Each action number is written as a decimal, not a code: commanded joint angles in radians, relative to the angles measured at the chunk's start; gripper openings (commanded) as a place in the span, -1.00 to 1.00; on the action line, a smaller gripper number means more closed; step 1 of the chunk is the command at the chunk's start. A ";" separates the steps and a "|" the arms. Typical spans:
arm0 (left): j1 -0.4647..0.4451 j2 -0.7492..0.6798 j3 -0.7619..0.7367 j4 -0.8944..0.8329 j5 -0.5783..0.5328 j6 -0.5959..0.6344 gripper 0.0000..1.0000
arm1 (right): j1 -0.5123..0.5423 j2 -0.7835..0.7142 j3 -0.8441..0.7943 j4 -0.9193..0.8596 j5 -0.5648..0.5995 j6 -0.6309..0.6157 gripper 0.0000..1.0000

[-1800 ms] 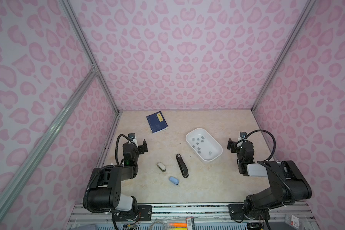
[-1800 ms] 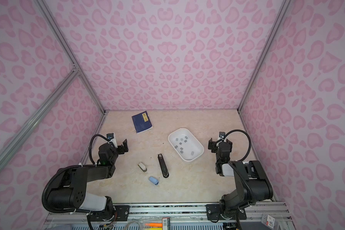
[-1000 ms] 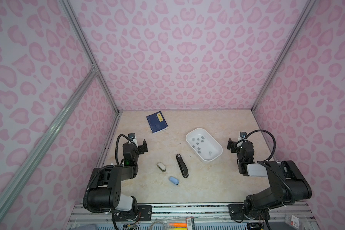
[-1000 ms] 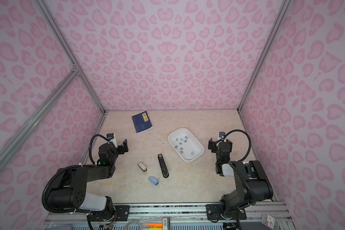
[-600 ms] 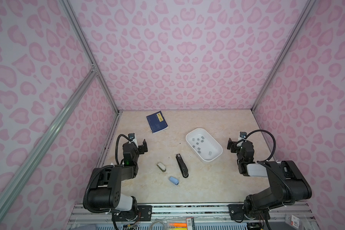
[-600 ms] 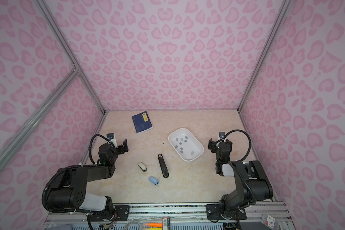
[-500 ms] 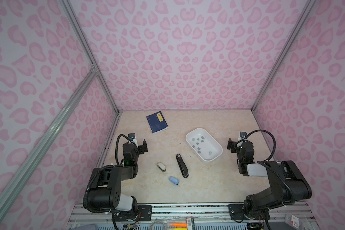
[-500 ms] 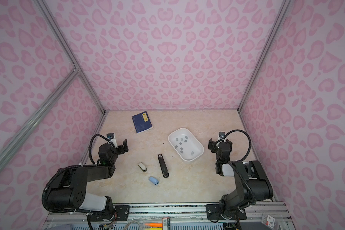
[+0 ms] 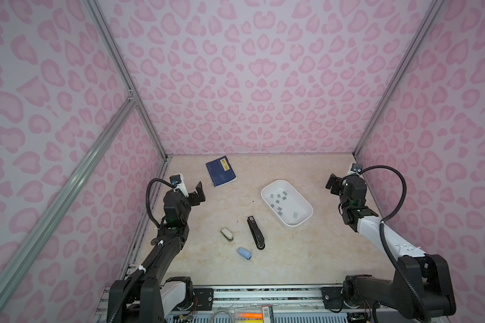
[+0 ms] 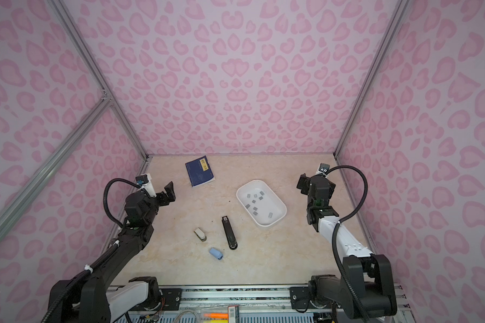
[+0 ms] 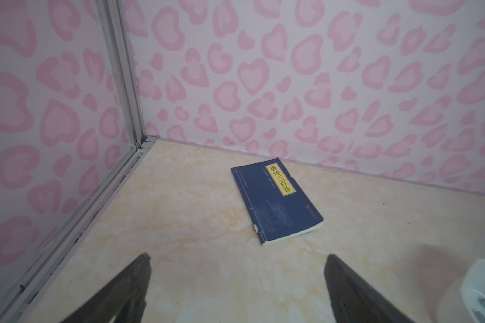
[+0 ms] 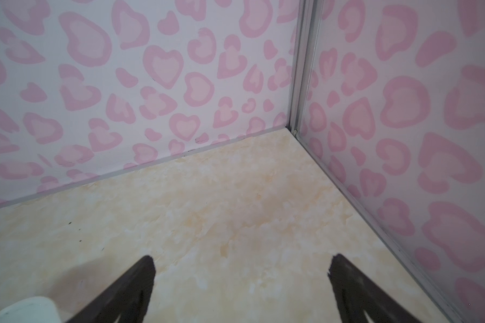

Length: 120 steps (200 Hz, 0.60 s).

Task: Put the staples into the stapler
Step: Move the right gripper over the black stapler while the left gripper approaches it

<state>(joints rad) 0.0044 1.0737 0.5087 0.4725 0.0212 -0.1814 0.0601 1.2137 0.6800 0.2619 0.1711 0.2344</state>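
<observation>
Nothing had moved since the earlier frames. On the beige table (image 9: 305,260), the left gripper (image 11: 237,256) and right gripper (image 12: 242,256) hung at opposite sides, jaws spread wide, holding nothing. A blue book (image 9: 221,171) lay near the back. Right of centre sat a white tray (image 9: 291,223). The black stapler (image 9: 255,232) lay just left of it, its long axis nearly front-to-back, far end leaning left. The staples (image 9: 279,201) lay scattered inside the tray.

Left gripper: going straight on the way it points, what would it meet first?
The left gripper would likely meet the pink-patterned back wall first; depth unclear.
</observation>
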 commanded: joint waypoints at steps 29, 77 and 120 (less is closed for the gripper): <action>0.001 -0.096 0.110 -0.316 0.084 -0.334 0.95 | 0.386 -0.352 -0.052 -0.072 -0.083 0.045 0.96; 0.014 -0.286 0.033 -0.211 0.283 -0.354 0.95 | 1.004 -0.310 -0.156 -0.041 0.253 -0.018 0.91; -0.011 -0.460 -0.018 -0.248 0.234 -0.396 0.95 | 1.180 -0.167 -0.278 0.050 0.282 0.062 0.62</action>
<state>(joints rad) -0.0032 0.6388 0.4984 0.2348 0.2493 -0.5377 1.1812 0.9794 0.4461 0.2359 0.3744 0.2485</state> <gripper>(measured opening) 0.973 0.822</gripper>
